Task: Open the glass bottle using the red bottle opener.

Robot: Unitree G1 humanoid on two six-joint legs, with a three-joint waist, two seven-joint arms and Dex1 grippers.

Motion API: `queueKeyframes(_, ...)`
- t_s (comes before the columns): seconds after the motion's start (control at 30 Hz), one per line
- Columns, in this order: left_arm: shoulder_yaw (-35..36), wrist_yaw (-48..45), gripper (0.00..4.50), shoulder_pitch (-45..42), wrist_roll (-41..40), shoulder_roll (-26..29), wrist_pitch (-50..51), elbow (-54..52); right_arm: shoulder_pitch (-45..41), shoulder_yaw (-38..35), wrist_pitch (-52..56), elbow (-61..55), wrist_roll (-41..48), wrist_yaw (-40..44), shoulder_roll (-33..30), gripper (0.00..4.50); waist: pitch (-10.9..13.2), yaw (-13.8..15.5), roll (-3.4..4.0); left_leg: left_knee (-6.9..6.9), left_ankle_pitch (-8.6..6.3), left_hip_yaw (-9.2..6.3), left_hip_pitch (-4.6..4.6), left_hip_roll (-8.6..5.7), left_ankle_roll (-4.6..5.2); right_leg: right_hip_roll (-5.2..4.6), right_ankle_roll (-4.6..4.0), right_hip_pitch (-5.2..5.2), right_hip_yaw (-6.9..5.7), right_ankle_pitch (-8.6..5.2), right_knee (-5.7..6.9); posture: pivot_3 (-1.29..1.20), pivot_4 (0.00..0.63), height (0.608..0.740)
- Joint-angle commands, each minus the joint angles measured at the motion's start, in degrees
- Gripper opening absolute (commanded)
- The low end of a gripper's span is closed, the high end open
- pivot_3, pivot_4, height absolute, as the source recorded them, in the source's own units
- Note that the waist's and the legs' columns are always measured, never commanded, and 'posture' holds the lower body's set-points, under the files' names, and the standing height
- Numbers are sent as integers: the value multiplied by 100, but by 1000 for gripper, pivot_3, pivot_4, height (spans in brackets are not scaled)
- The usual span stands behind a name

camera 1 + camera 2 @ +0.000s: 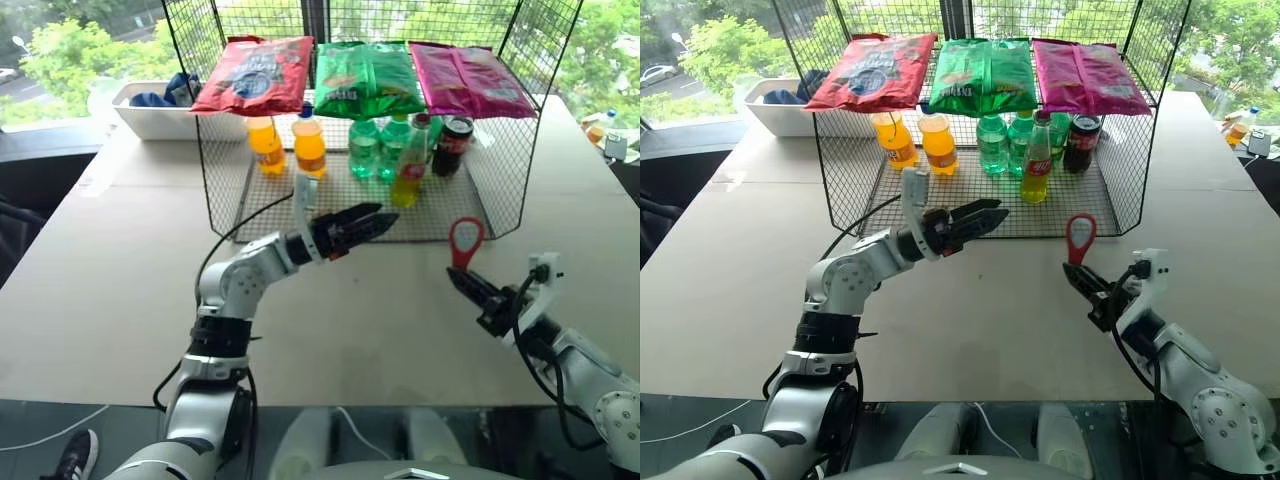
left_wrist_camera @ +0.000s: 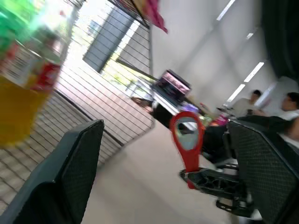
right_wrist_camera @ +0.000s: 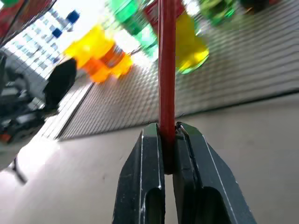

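Glass, slim and top-heavy, the glass bottle [image 1: 408, 168] stood in the head views on the floor of the wire rack [image 1: 480, 190] at the far side of the bench [image 1: 120, 290], crowded by green bottles [image 1: 378, 148] and a dark can [image 1: 453, 146], so the empty, wide-open left gripper [image 1: 372, 222] at the rack's mouth could have knocked it or a neighbour over. In the left wrist view the bottle sat beyond one finger [image 2: 70, 168], not between the pair, so closing then would have missed. In the right wrist view the right gripper [image 3: 169, 135] was clamped on only the handle end of the red bottle opener [image 3: 166, 65], which might have twisted under prying.
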Motion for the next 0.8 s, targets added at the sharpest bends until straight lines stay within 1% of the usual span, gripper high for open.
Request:
queueKeyframes(0.03, -525, 566, 4419, -559, 1695, -193, -2180, 1080, -229, -326, -573, 6, -562, -315, 306, 0, 0, 29, 0, -2, 0, 1, -1, -1, -1, 1, 0, -2, -1, 0, -1, 0, 150, 740)
queueKeyframes(0.07, -777, 752, 4419, -762, 2245, -226, -2824, 1511, -262, -346, -653, 9, -666, -346, 387, 0, 0, 59, 0, -3, 0, 0, -2, -2, -1, 1, 0, -4, 0, 0, -1, 0, 150, 740)
queueKeyframes(0.1, -908, 896, 4419, -934, 2590, -283, -3287, 1878, -280, -358, -698, 6, -730, -360, 459, 0, 0, 68, 0, -4, 0, 2, -3, -7, -1, 2, 0, -6, 0, 0, -3, 0, 150, 740)
queueKeyframes(0.17, -1021, 1095, 4419, -1270, 2999, -427, -3972, 2555, -324, -349, -756, 16, -826, -379, 568, 0, 0, 67, 0, -5, 0, 3, -6, -10, -1, 1, -1, -8, 1, 0, -5, 0, 150, 740)
queueKeyframes(0.27, -1053, 1458, 4419, -1863, 3387, -777, -4801, 3733, -378, -276, -827, -62, -965, -421, 730, 0, 0, 73, 0, -4, 1, 3, -28, -19, 1, -7, 0, -31, 3, 0, -4, 0, 150, 740)
queueKeyframes(0.37, -1000, 1852, 4419, -2316, 3648, -1049, -5370, 4705, -494, -234, -996, -170, -1161, -442, 895, 0, 1, 63, -1, -3, 1, 5, -31, -29, 2, -12, 0, -35, 3, 0, -3, 0, 150, 740)
queueKeyframes(0.43, -1001, 2127, 4419, -2539, 3840, -1155, -5661, 5156, -558, -214, -1089, -223, -1380, -474, 930, 0, 1, 58, -1, -3, 1, 7, -31, -31, 4, -14, 0, -36, 3, 0, 1, 0, 150, 740)
queueKeyframes(0.53, -924, 2369, 4419, -2778, 3960, -1301, -5832, 5631, -574, -83, -1173, -318, -1850, -467, 866, 0, 1, 37, -1, -3, 2, 10, -28, -41, 5, -13, 1, -38, 4, -1, 10, 0, 150, 740)
queueKeyframes(0.6, -869, 2692, 4419, -2944, 4049, -1378, -5875, 5881, -568, -33, -1208, -477, -1902, -574, 1012, 0, 1, 34, -2, -3, 3, 10, -27, -42, 6, -12, 2, -40, 4, -1, 20, 0, 150, 740)
queueKeyframes(0.67, -780, 2875, 4419, -3053, 4074, -1427, -5890, 6031, -538, 19, -1202, -606, -1951, -642, 1121, 0, 2, 34, -3, -1, 6, 11, -28, -42, 9, -12, 2, -45, 5, -1, 30, 0, 150, 740)
queueKeyframes(0.8, -618, 2819, 4419, -3053, 4041, -1457, -5958, 6088, -415, 85, -1190, -742, -2106, -663, 1217, 0, 2, 36, -2, 2, 7, 11, -27, -45, 11, -14, 2, -45, 6, -1, 37, 0, 150, 740)
